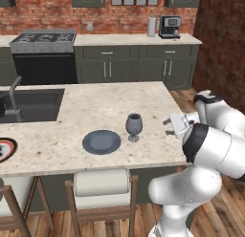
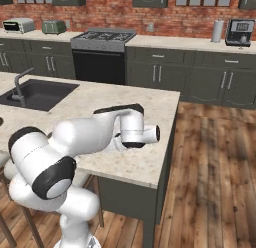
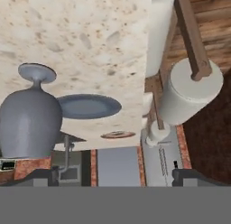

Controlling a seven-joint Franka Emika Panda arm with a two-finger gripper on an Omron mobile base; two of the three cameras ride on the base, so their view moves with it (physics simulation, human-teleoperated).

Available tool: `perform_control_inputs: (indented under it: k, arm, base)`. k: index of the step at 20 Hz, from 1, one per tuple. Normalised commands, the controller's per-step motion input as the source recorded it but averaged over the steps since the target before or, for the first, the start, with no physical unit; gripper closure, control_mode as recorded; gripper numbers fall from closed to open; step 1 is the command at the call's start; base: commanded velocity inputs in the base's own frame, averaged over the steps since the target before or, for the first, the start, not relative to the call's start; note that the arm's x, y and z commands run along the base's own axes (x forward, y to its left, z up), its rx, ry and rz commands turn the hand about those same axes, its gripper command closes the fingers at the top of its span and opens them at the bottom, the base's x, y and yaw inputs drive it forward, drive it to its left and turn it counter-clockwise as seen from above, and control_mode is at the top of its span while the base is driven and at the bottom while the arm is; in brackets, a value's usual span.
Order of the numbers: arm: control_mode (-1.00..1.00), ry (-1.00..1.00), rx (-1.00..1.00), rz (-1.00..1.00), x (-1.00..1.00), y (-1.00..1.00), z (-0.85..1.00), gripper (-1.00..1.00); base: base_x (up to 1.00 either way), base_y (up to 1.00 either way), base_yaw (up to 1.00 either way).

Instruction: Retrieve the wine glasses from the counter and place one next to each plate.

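No brand, label or writing can be read in any view.

Left base view, left to right: the black sink (image 1: 31, 104) is set in the near stone-topped island desk (image 1: 110, 102). At the left edge of this desk lies part of the white plate (image 1: 5, 149) with a red-and-black rim. Further right lies the slate-blue plate (image 1: 101, 142), flat on the top. Just beside it, to its right and apart from it, one wine glass (image 1: 134, 126) stands upright on its foot. Right of the glass, the tool (image 1: 168, 127) hangs at the desk's right edge, clear of the glass. Two stools (image 1: 101, 186) stand under the near edge. The far desk (image 1: 139, 39) along the brick wall carries a stove (image 1: 44, 41), a paper towel roll (image 1: 151, 26) and a coffee machine (image 1: 170, 26).

Right base view: the arm covers the glass and the slate-blue plate. A toaster oven (image 2: 18, 25) and a toaster (image 2: 53, 26) stand at the far left of the rear desk, outside the left base view.

Hand view, rolled upside down: the glass (image 3: 30, 114) stands large at left, the slate-blue plate (image 3: 88, 105) beyond it, the rimmed plate (image 3: 118, 134) further off. The finger tips (image 3: 38, 177) stand wide apart with nothing between them: the tool is released.
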Motion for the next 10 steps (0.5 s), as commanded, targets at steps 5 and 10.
perform_control_inputs:
  k: [5,10]
  arm:
    - [-1.0,0.0,0.0,0.0,-0.83,0.0,0.77,-1.0]
    - [-1.0,0.0,0.0,0.03,-0.99,0.0,0.51,-1.0]
  base:
    - [0.0,0.0,0.0]
    - [0.0,0.0,0.0]
